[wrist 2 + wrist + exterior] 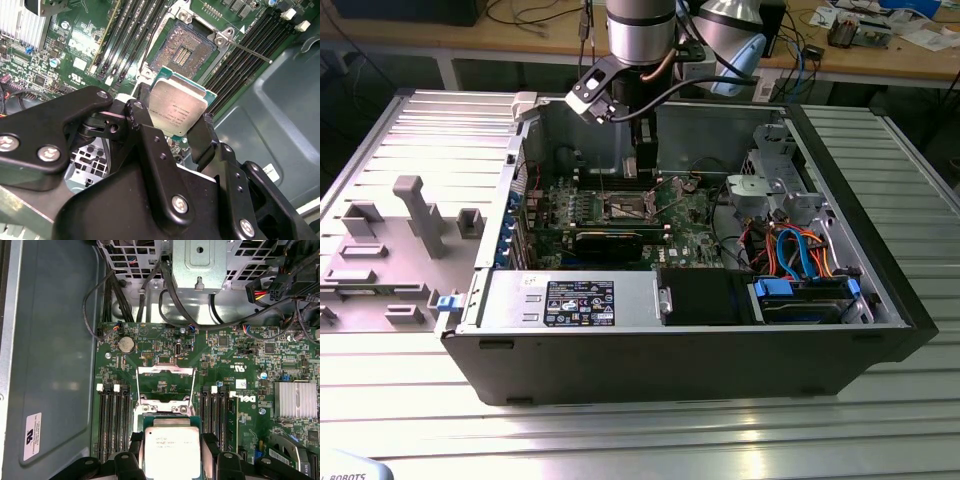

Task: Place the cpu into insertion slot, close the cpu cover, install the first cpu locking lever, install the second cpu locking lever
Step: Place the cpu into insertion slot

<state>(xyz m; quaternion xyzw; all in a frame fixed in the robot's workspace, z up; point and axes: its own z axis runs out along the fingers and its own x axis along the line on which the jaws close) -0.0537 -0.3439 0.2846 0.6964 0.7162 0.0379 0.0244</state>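
My gripper point(172, 125) is shut on the cpu point(177, 111), a small square chip with a dull silver top, pinched at two opposite edges by the black fingers point(137, 114). The chip hangs slightly tilted just above and beside the insertion slot point(190, 47), whose dark, pin-filled centre lies uncovered on the green board. In the first wrist view the cpu point(171, 450) sits between the fingers point(210, 445), and the cpu cover point(165, 370) stands open behind it. A thin locking lever point(247, 52) sticks out free beside the socket. In the exterior view the gripper point(642, 165) reaches down into the open computer case.
Long black memory slots point(115, 415) flank the socket on both sides. A black graphics card point(610, 240), a power supply point(570, 300) and a drive bay with blue and orange cables point(800, 260) crowd the case. A finned heat sink point(295, 400) and loose cables point(175, 300) are nearby.
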